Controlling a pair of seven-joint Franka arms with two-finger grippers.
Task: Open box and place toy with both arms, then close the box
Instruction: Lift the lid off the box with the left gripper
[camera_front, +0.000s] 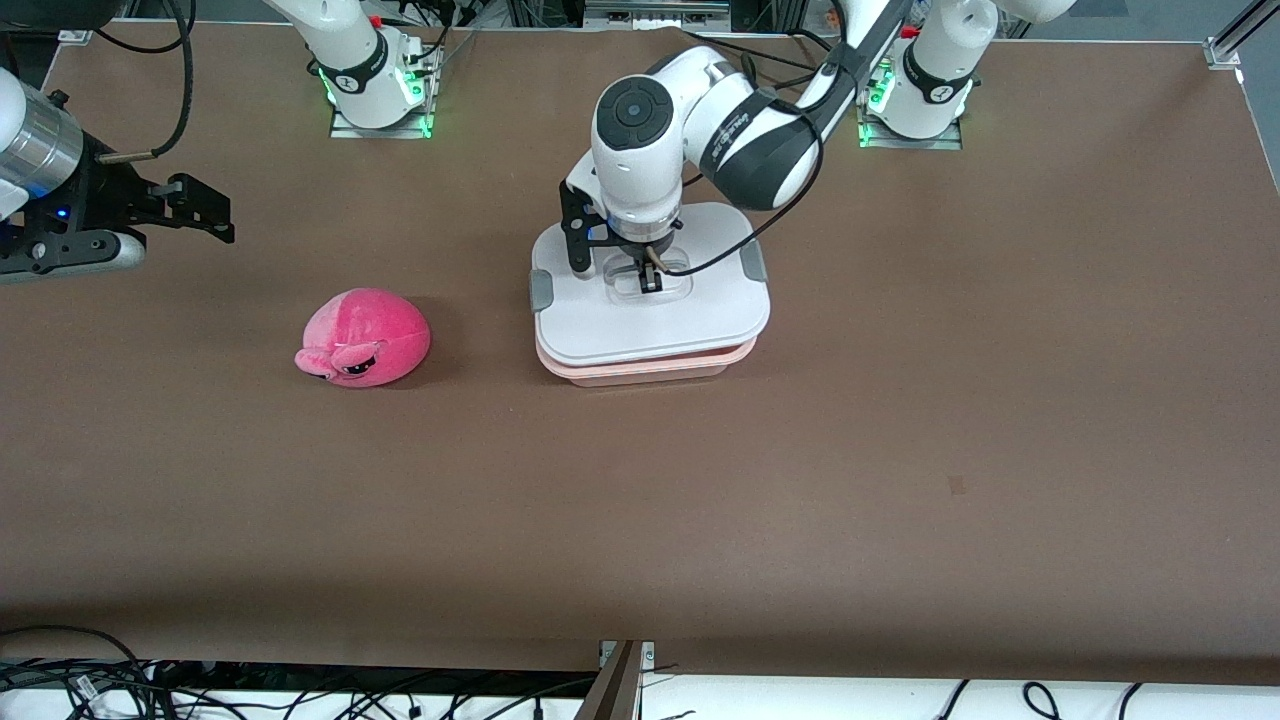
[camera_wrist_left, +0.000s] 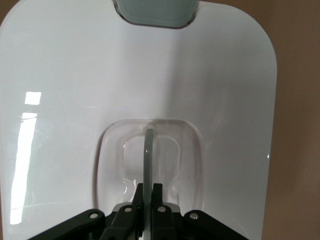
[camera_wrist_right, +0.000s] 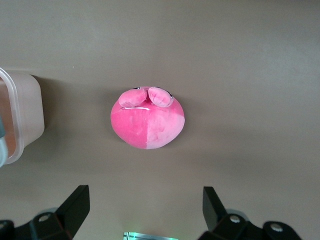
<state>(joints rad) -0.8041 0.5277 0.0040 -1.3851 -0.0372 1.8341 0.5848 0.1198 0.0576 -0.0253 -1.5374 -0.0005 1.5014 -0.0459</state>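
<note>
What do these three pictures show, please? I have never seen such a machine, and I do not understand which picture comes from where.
You see two robot arms at a brown table. Each arm ends in a gripper with two fingers. The large picture comes from a high camera facing the robots. The other two come from small cameras on the arms' wrists, looking down past the fingers.

Two things lie on the table: a box with a white lid, and a pink toy beside it, toward the right arm's end.

The left gripper is down on the lid, shut on the clear handle in its middle. The lid seems slightly raised off the base.

The right gripper is open, holds nothing, and hangs over the table near the toy.
</note>
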